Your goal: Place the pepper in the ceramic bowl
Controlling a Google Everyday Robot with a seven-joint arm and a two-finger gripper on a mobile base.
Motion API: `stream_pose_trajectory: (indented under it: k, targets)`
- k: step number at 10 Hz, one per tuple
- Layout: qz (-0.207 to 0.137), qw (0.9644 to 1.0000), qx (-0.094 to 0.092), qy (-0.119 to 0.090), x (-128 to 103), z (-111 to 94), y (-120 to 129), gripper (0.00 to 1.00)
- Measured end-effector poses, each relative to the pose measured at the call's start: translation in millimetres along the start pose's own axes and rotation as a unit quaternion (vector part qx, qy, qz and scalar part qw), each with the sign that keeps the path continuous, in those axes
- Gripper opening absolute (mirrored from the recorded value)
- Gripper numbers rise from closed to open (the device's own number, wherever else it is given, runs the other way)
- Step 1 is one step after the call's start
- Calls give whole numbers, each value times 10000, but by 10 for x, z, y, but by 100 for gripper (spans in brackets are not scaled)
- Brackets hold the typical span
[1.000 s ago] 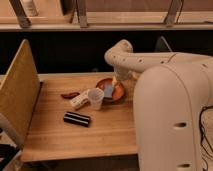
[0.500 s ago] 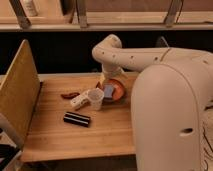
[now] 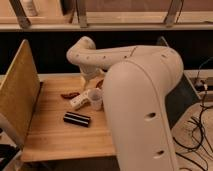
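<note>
The pepper is a small dark-red sliver lying on the wooden table, left of the middle. The ceramic bowl shows only as a reddish-brown sliver behind my arm; the rest is hidden. My white arm reaches in from the right, bends over the back of the table and comes down. My gripper is well above the table, just right of the pepper and beside a white plastic cup. The pepper lies on the table, outside the bowl.
A black rectangular bar lies in front of the pepper. A tall upright board walls the table's left side. The robot's large white body covers the right side. A dark shelf runs behind the table.
My arm has swung to the left, and now covers most of the bowl. The pepper, cup and black bar have not moved.
</note>
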Motion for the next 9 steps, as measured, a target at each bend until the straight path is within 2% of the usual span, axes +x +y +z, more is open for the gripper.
stream_pose_trajectory:
  k: [1, 5, 7, 8, 9]
  targets:
    - [-145, 9999, -33, -4, -35, -12, 152, 80]
    - [-119, 9999, -11, 12, 14, 4, 105, 80]
    - [278, 9995, 28, 122, 317, 131, -139, 80]
    - [601, 9979, 74, 232, 568, 251, -359, 80]
    - [763, 9967, 87, 264, 668, 325, -478, 80]
